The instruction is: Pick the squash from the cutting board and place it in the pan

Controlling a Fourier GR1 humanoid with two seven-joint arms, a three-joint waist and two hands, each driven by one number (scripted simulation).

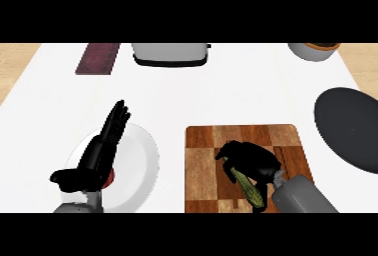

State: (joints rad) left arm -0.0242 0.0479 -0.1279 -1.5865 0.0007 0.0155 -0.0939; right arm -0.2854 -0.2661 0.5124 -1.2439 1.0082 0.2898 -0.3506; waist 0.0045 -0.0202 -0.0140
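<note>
Wooden board (pixel 207 170), squash (pixel 248 188) lying diagonally

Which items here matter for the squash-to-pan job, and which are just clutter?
Job:
- green-yellow squash, in the right hand
- checkered wooden cutting board
- dark round pan, right edge

Clutter:
- white round plate under the open left hand
- silver toaster
- dark red rectangular block
- grey bowl, top right
</note>
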